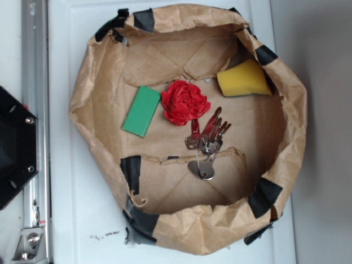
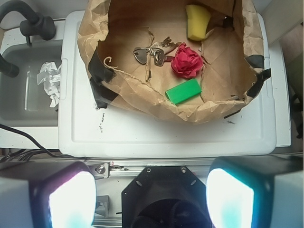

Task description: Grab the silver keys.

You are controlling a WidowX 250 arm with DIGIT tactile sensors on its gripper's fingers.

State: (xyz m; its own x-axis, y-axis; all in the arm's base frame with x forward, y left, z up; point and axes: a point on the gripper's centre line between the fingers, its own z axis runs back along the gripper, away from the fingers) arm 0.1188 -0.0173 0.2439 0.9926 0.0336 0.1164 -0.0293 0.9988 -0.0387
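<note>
The silver keys [image 1: 207, 144] lie fanned on a thin wire ring on the floor of a rolled-down brown paper bag [image 1: 96, 104], just below and right of a red flower [image 1: 184, 102]. In the wrist view the silver keys [image 2: 152, 54] sit far up the frame, left of the red flower [image 2: 186, 61]. My gripper [image 2: 151, 199] hangs high above the robot's black base, well short of the bag. It is open, with its two pale fingers [image 2: 71, 199] wide apart and nothing between them. The exterior view does not show the gripper.
Inside the bag also lie a green block [image 1: 141, 110] and a yellow sponge [image 1: 243, 78]. The bag stands on a white tabletop [image 2: 166, 135]. Black tape patches [image 1: 130, 168] dot the bag's rim. A grey sink [image 2: 28, 85] holding crumpled paper lies left of the table.
</note>
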